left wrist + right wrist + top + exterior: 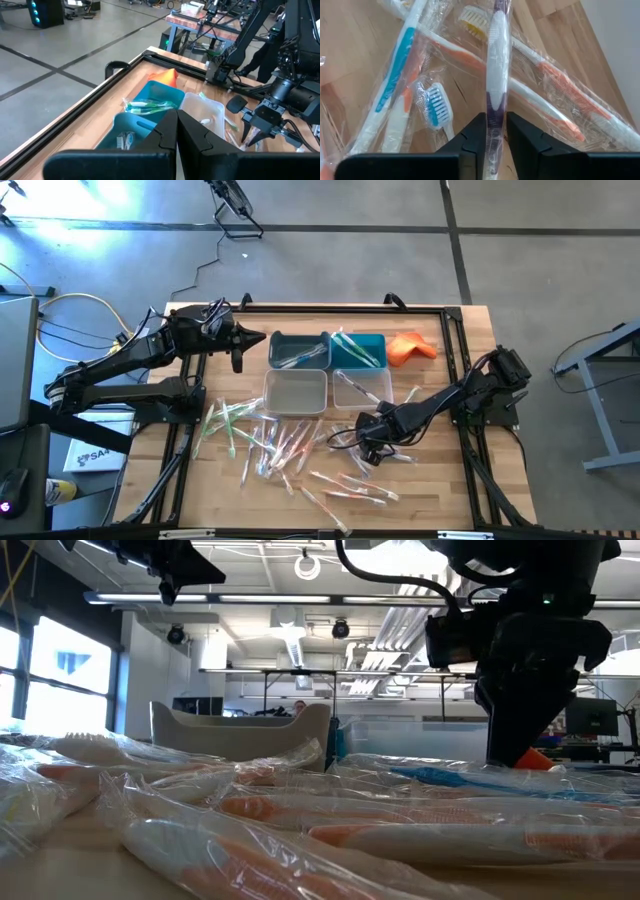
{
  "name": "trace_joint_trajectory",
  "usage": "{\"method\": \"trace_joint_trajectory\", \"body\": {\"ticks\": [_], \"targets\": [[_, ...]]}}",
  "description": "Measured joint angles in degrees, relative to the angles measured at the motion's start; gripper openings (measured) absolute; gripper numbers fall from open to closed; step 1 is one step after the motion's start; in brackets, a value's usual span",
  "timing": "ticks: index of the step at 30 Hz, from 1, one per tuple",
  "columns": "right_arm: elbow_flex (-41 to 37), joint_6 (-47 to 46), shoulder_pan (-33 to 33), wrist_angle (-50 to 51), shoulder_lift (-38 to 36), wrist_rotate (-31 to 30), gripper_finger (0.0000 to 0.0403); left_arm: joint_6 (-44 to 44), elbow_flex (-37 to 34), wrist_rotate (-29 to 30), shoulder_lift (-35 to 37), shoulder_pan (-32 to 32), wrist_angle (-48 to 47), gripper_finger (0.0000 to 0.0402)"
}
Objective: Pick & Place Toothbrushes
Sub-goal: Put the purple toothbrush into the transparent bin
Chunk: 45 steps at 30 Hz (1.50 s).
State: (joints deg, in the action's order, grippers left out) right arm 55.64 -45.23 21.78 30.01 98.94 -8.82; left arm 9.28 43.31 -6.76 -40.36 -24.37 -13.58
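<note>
The right gripper [495,132] clamps a whitish toothbrush [497,60] by its handle (ready for lifting, I judge), down in the pile; left gripper [248,338] waits shut to the left of the bins [298,350]

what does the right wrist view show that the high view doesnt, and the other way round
Only the right wrist view shows the right gripper shut on a wrapped toothbrush with a whitish-purple handle, and the blue bristles of another beside it.

Only the high view shows the four bins, the orange cloth, and the left gripper shut above the table's far left, away from the pile.

Both show wrapped toothbrushes scattered on the wooden table.
</note>
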Motion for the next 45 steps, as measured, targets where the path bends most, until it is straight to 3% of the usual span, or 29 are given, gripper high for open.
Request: {"method": "trace_joint_trajectory", "body": {"ticks": [8,24,36,45], "targets": [[0.0,0.0,0.0,-1.2,0.0,-0.1,0.0007,0.0,0.0,0.0,0.0,0.0,0.0,0.0],[0.1,0.1,0.0,-0.7,-1.5,1.5,0.0003,0.0,0.0,0.0,0.0,0.0,0.0,0.0],[0.4,2.0,-2.2,1.4,-13.8,-7.9,0.0003,0.0,0.0,0.0,0.0,0.0,0.1,0.0],[3.4,8.8,-5.7,1.2,-23.1,-23.4,0.0003,0.0,0.0,0.0,0.0,0.0,0.1,0.0]]}}
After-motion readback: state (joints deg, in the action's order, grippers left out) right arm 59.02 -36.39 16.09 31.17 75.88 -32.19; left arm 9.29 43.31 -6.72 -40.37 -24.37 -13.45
